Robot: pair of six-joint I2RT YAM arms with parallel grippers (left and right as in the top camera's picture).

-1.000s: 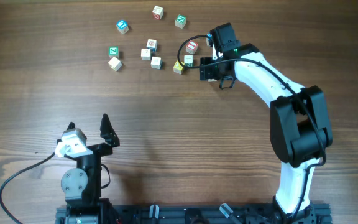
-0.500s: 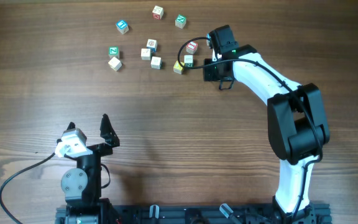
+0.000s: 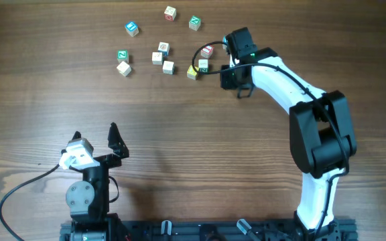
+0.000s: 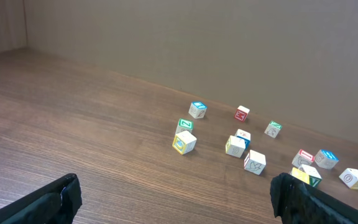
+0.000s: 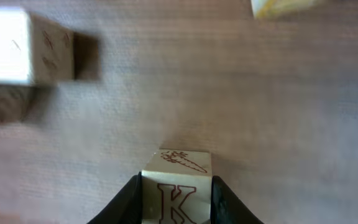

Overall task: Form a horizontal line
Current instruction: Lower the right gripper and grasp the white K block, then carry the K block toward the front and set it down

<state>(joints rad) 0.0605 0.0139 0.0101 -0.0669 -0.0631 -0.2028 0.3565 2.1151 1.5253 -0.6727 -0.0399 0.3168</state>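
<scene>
Small wooden letter cubes lie scattered at the far middle of the table. A pale cube (image 3: pixel 168 67), a yellow-faced cube (image 3: pixel 192 71) and a green-marked cube (image 3: pixel 203 65) make a ragged run, with a red-marked cube (image 3: pixel 207 49) just behind. My right gripper (image 3: pixel 228 75) sits just right of them. In the right wrist view the right gripper (image 5: pixel 176 186) is shut on a pale cube (image 5: pixel 178 196) with a red K, resting at table level. Under the arm, that cube does not show from overhead. My left gripper (image 3: pixel 95 131) stays near the front, open and empty (image 4: pixel 179 193).
More loose cubes lie further left and back: blue-faced (image 3: pixel 131 28), green-faced (image 3: pixel 122 55), pale (image 3: pixel 123 67), red-marked (image 3: pixel 170 12) and green (image 3: pixel 194 23). A black cable (image 3: pixel 197 53) loops by the red-marked cube. In the right wrist view a pale cube (image 5: pixel 23 46) lies close ahead.
The right gripper's jaws have closed in on the K cube, and the arm has shifted only slightly. The left arm and the visible cubes have not moved.
</scene>
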